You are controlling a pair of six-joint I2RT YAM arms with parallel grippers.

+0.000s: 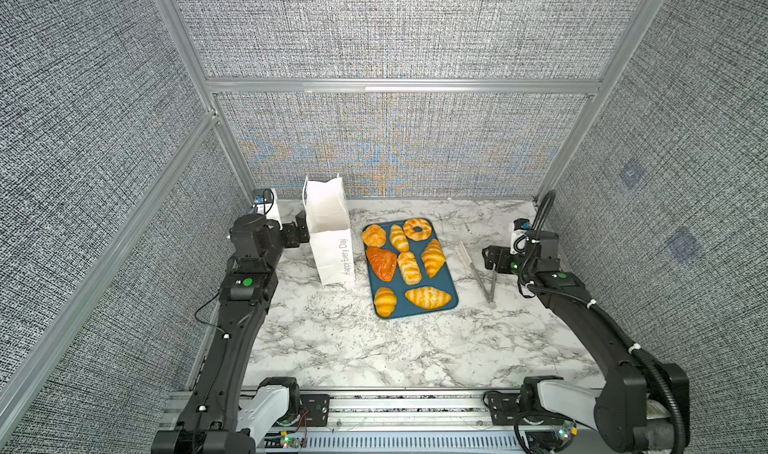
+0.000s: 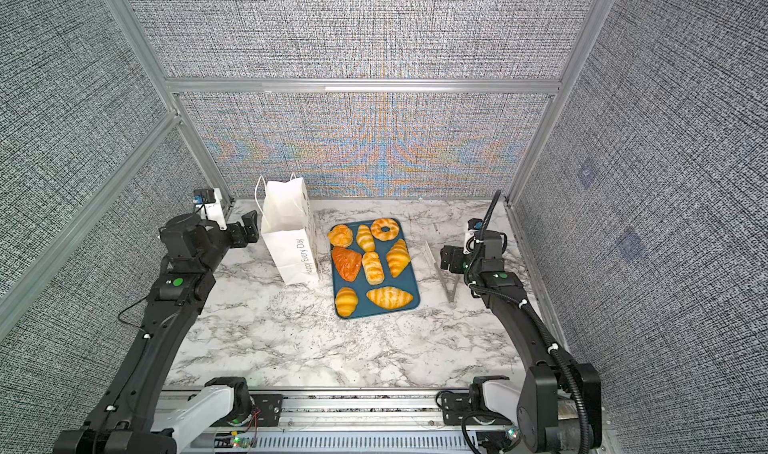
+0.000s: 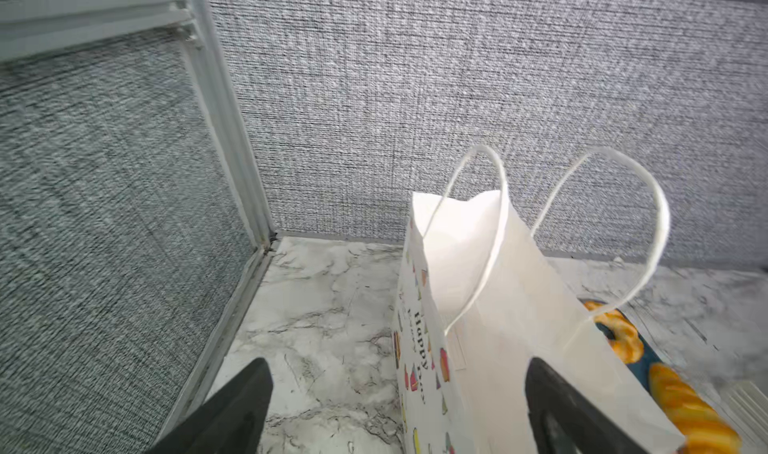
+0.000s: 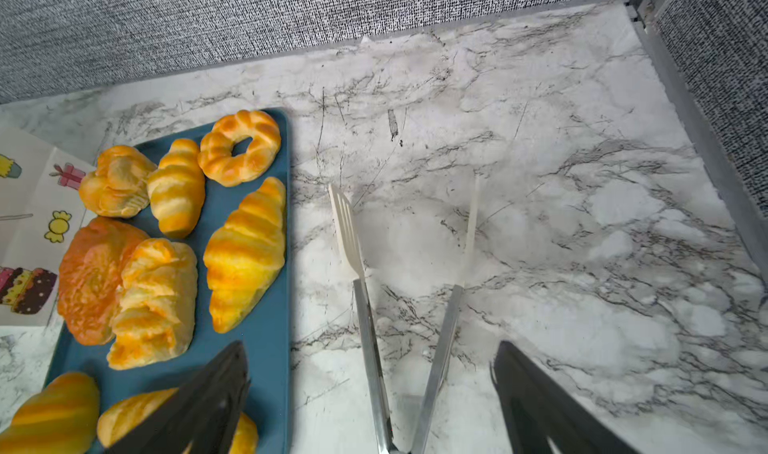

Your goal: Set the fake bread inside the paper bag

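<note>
Jaws of the left tool (image 3: 398,364) stand wide apart and empty, right beside the upright paper bag (image 1: 332,239). The right tool (image 4: 372,348) is spread wide too, gripping nothing, poised over the white-tipped tongs (image 4: 348,231) on the counter (image 1: 353,348). All eight pieces of fake bread (image 1: 409,268) lie on the teal tray (image 1: 444,283) between bag and tongs.

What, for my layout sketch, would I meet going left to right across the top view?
left end effector → paper bag → teal tray holding the fake bread → tongs
</note>
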